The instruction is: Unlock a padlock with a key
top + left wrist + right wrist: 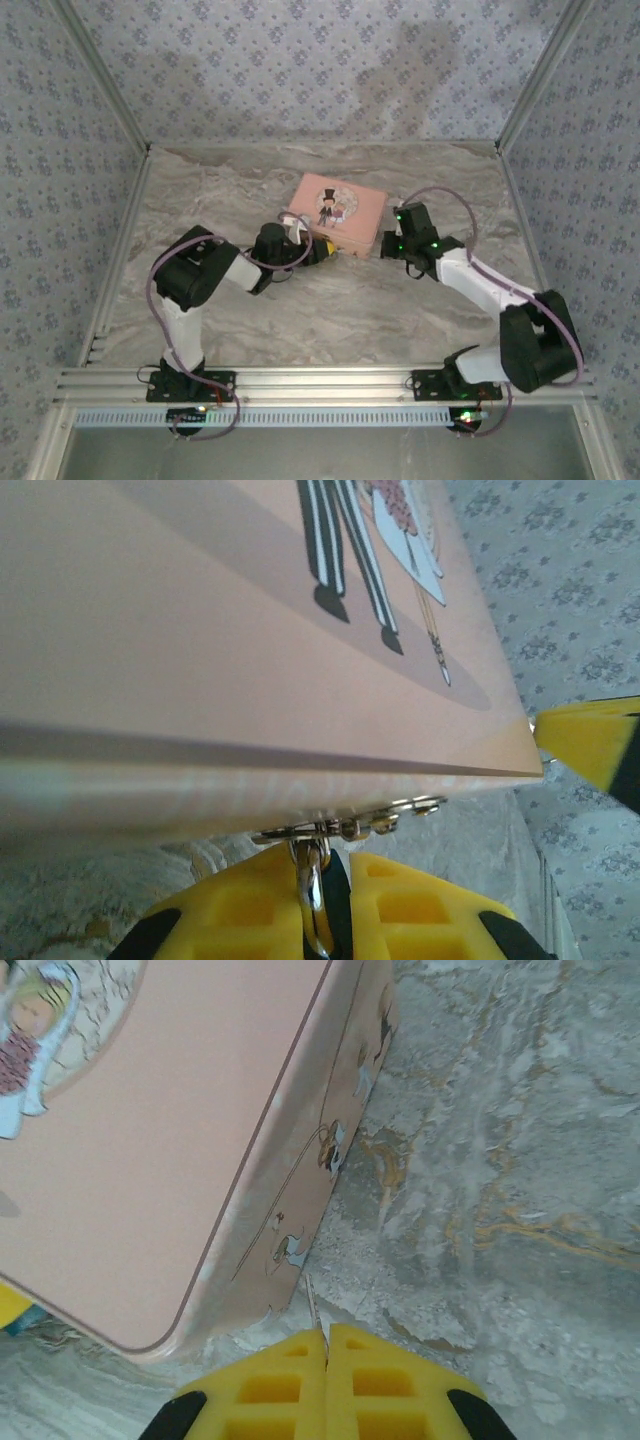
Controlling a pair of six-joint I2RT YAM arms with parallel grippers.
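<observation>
- Inside the left claw (pixel 330 875), clamped shut, sits the padlock (pixel 311 878), steadied at the pink tin (pixel 250 630).
- The right claw (pixel 327 1336) pinches the key (pixel 313 1308), which protrudes ahead, ready for insertion.

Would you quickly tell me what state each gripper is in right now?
Left gripper: closed on the padlock, gripping its shackle.
Right gripper: closed, apparently pinching the key, a thin sliver at its tips.
</observation>
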